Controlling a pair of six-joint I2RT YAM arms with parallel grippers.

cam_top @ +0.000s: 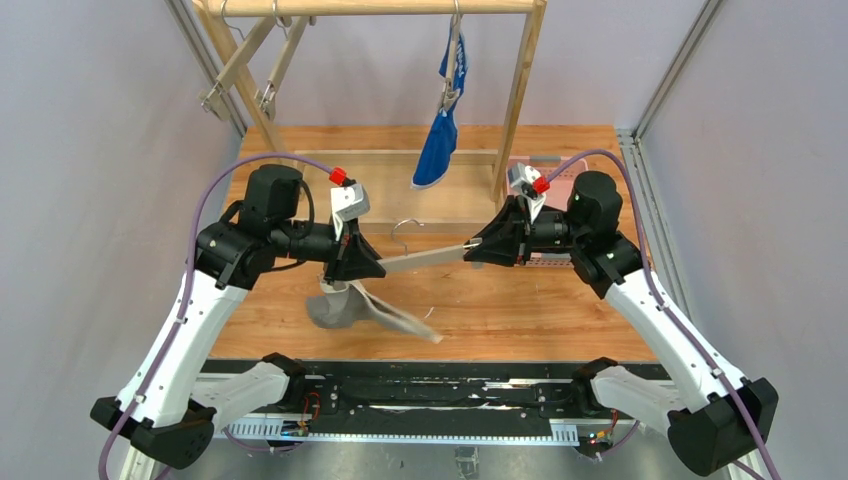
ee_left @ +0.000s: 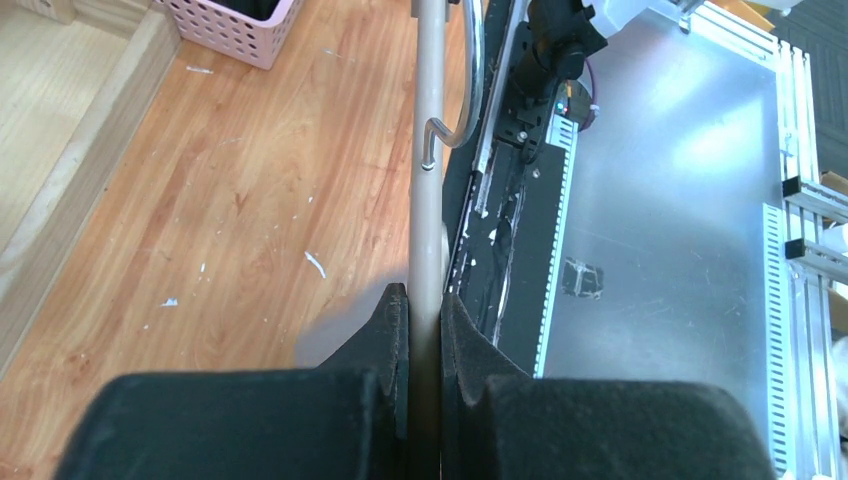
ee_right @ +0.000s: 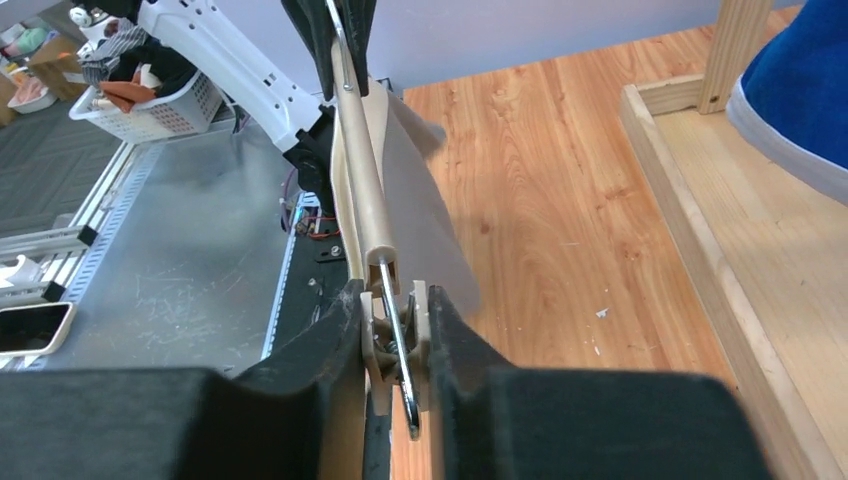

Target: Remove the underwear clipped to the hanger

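Left pincer (cam_top: 378,268) clenched on the flat wooden bar of one hanger (cam_top: 425,258), frame centre; right pincer (cam_top: 470,249) grasping its wire-sprung end clip (ee_right: 382,345). Two soft briefs — grey underwear (cam_top: 335,310) drooping lower centre-left, blue underwear (cam_top: 437,150) hanging from the wooden rack (cam_top: 520,90), upper centre.

1. Bright, even light falls from above; the wooden table (cam_top: 560,310) carries only soft, faint shadows.
2. From overhead, the grey underwear (cam_top: 335,308) looks smeared; the rest is sharp.
3. At the wrists, the left gripper (ee_left: 424,310) and right gripper (ee_right: 397,330) are dark and soft-edged, the hanger (ee_left: 430,150) crisper beyond.
4. The metal plate (ee_left: 680,200) gives a pale sheen.
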